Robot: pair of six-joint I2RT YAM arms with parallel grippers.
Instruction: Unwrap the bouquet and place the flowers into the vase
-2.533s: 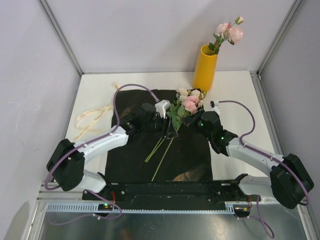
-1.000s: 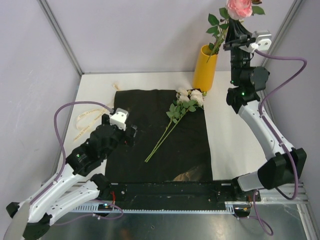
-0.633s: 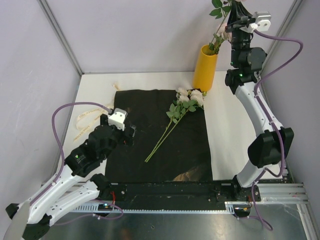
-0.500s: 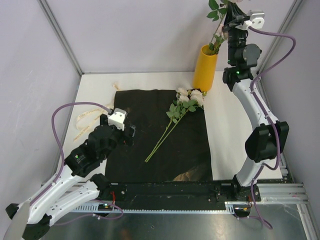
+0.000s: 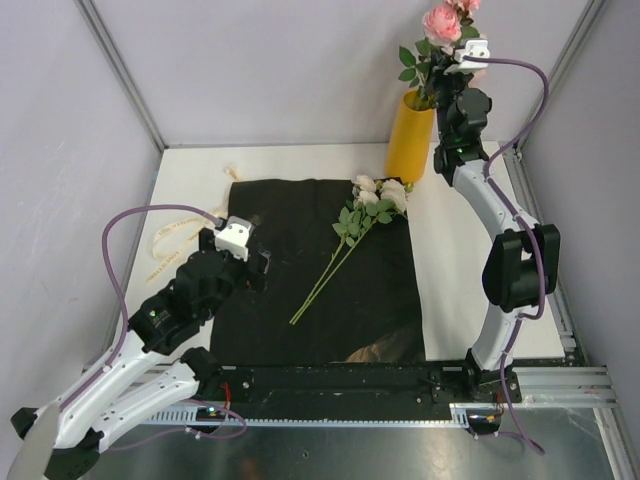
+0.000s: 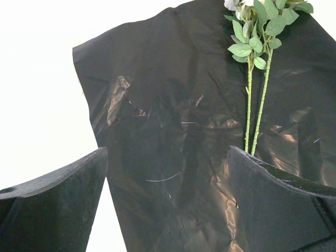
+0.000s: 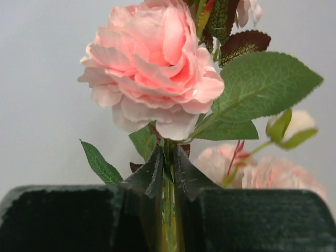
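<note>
The mustard vase (image 5: 410, 138) stands at the back of the table. My right gripper (image 5: 447, 72) hovers just above its mouth, shut on the green stem (image 7: 169, 178) of a pink rose (image 5: 440, 20) (image 7: 152, 63); the stem runs down towards the vase opening. More pink blooms (image 7: 268, 168) show blurred behind it. Cream-white flowers (image 5: 380, 192) with leaves and two long stems (image 6: 255, 105) lie on the spread-out black wrapping sheet (image 5: 290, 300) (image 6: 168, 105). My left gripper (image 5: 258, 272) (image 6: 168, 210) hangs open over the sheet's left part, nothing between its fingers.
The cream ribbon (image 5: 175, 245) lies loose on the white table left of the sheet. Grey walls and metal frame posts (image 5: 120, 70) enclose the table. A black rail (image 5: 340, 380) runs along the near edge.
My right arm has risen over the vase and brought the pink rose up, stem towards the opening. The left arm has risen, moved left and opened wider.
</note>
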